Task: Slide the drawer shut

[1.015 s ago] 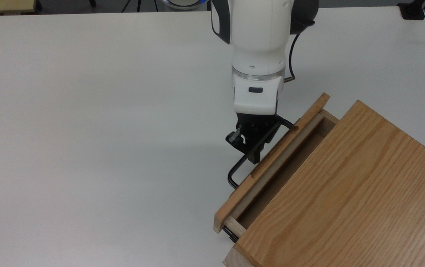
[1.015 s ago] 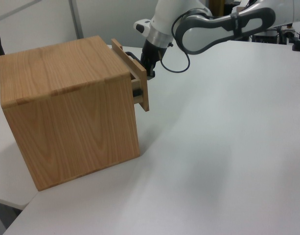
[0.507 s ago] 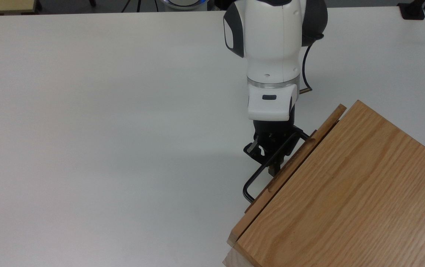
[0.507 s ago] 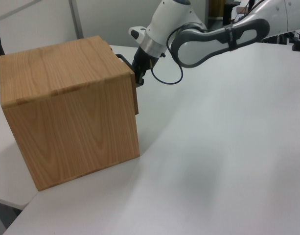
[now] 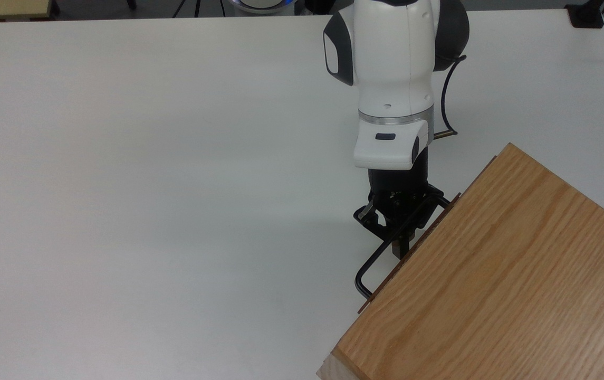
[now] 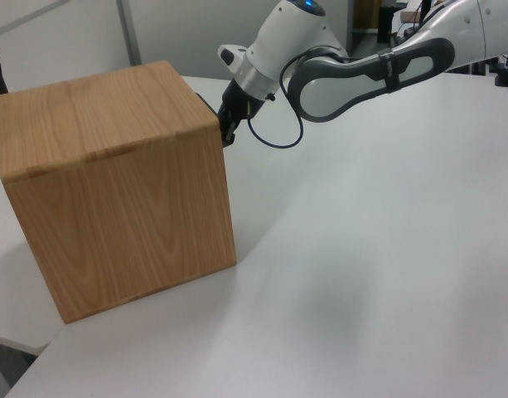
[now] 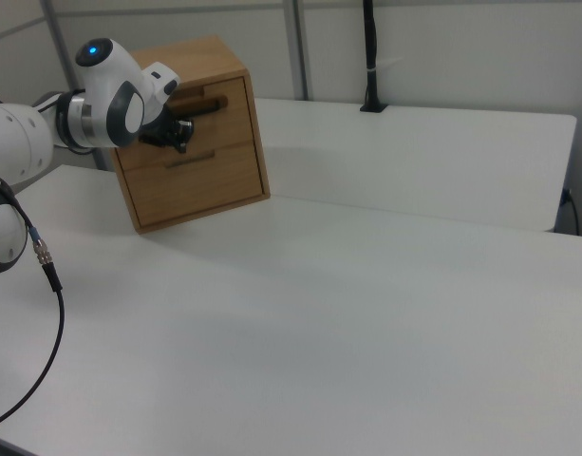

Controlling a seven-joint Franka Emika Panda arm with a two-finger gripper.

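now, in the top view, the pincer (image 5: 398,232) sits at the black handle (image 5: 373,264), closed around its bar; the drawer (image 5: 412,248) lies toward four o'clock, its front running two-to-eight beside the cabinet (image 5: 491,285). in the left view the front looks flush. in the right view, the top drawer (image 7: 219,109) sits at three o'clock of the pincer (image 7: 177,136).

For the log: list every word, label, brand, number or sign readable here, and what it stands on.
None can be read: no text shows on the cabinet, the drawer, the arm, the gripper or the table.
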